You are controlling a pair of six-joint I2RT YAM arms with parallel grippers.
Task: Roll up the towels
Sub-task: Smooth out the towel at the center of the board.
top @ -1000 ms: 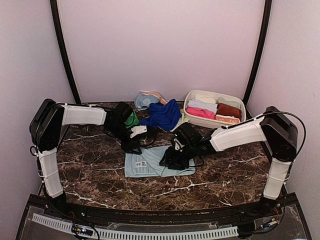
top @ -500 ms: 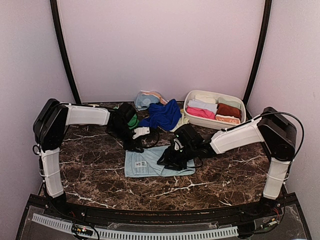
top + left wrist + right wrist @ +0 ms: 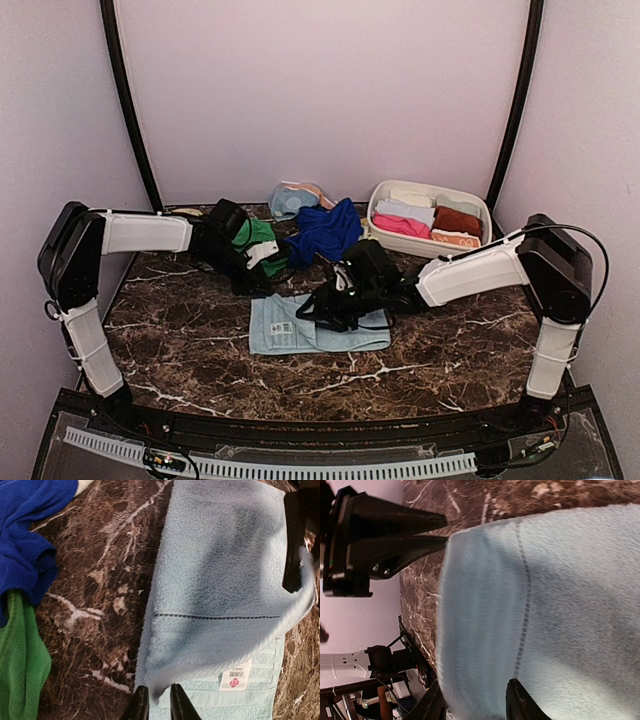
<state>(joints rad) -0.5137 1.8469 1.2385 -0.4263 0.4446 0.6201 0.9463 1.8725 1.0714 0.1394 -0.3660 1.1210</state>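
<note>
Soft light; motion-blurred light blue towel point(image 3: 215, 580)

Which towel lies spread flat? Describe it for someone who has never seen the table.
On the dark marble table, look in the middle, toward the near edge. The light blue towel lies there. Unlike the heaped towels behind, it is spread out with a small white label.

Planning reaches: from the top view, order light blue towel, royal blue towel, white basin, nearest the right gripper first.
1. light blue towel, under the right gripper.
2. royal blue towel, behind it.
3. white basin, back right.
</note>
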